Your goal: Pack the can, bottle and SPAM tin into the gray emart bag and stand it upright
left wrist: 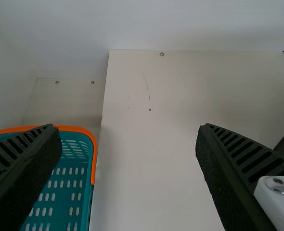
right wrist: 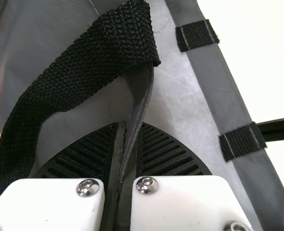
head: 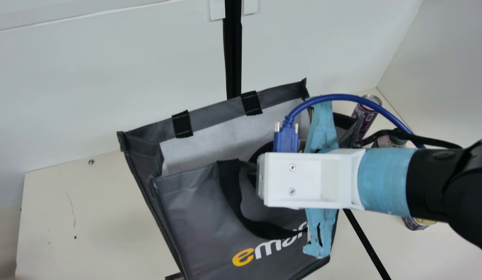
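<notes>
Right hand (head: pixel 311 179) clamped on the rim of the gray emart bag (head: pixel 194 202); can, bottle and SPAM tin outside it.
You have the bag upright on the smooth cream counter (head: pixel 89 202), its mouth open: gray coated sheet, pale fibrous lining, coarse black webbing handle (head: pixel 235 194). In the right wrist view, note the right hand's ribbed fingers closed, a thin gray edge pinched between them near the handle. To the bag's right, locate the purple cylindrical can (head: pixel 365 118) with bare metal top, the dark-capped bottle (head: pixel 392 140) partly hidden by the arm, and the SPAM tin (head: pixel 416 223), also partly covered. Your left hand (left wrist: pixel 127 127) is wide open, holding nothing; near it is a teal perforated basket (left wrist: pixel 82 129) with orange rim.
</notes>
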Motion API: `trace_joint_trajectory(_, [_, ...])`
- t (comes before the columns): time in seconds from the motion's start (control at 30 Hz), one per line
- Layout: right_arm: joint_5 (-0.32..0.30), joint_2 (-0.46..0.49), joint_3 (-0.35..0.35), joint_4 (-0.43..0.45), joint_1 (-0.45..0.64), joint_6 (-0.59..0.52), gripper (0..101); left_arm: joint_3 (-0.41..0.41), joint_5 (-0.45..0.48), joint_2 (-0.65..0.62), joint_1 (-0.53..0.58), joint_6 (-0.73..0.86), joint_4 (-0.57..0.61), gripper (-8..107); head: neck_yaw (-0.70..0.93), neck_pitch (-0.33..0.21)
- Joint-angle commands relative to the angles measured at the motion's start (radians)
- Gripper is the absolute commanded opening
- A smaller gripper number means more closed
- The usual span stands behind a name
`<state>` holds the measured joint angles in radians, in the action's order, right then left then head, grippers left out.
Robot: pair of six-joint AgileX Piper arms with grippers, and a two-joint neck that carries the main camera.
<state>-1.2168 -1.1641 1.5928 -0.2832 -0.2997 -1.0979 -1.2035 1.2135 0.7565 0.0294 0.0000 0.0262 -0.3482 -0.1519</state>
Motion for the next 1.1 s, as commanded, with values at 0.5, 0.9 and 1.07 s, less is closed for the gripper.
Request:
trace_joint_trajectory(0.5, [-0.003,0.062,-0.047,0.033,-0.098,0.117,40,0.0,0.0,0.0,0.0,0.0,0.0,90,-0.001,-0.023])
trace_joint_trajectory(0.9, [-0.003,0.094,-0.041,0.069,-0.139,0.155,80,0.0,0.0,0.0,0.0,0.0,0.0,90,-0.001,-0.023])
trace_joint_trajectory(1.07, [-0.003,0.099,-0.029,0.077,-0.137,0.158,95,0.0,0.0,0.0,0.0,0.0,0.0,90,-0.001,-0.023])
